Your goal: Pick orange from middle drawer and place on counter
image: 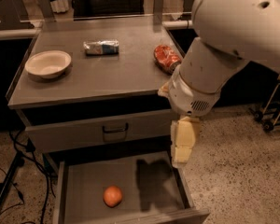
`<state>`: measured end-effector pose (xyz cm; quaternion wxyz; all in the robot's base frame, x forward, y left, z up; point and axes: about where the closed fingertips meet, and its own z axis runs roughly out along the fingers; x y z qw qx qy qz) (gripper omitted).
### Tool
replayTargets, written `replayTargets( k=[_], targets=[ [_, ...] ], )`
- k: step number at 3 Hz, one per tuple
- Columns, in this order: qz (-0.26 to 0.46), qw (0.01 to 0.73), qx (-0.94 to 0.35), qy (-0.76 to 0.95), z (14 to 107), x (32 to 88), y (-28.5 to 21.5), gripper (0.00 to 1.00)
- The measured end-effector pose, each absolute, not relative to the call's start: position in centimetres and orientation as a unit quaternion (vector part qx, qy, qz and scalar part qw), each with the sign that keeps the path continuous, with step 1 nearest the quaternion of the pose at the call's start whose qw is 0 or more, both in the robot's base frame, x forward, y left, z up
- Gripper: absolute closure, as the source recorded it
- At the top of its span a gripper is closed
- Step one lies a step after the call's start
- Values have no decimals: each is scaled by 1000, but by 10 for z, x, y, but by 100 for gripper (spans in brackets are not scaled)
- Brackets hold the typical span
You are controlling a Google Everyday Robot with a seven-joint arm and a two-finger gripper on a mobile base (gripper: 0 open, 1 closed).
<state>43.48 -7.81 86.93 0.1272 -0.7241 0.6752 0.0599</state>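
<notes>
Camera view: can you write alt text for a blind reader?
A robot's gripper hangs above the right edge of the open middle drawer, where an orange lies on its floor. The counter above holds a white bowl, a packet and a soda can on its side.

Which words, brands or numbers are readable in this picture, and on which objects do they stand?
No text can be read.
The packet on the counter: print too blurred.
The red can: print too blurred.
The gripper, above the drawer's right side: no label seen.
</notes>
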Motion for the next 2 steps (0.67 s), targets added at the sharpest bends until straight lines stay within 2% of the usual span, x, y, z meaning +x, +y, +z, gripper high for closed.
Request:
replayTargets(
  k=[2],
  targets=[
    [70, 125, -720, 679, 858, 431, -74, 0]
  ],
)
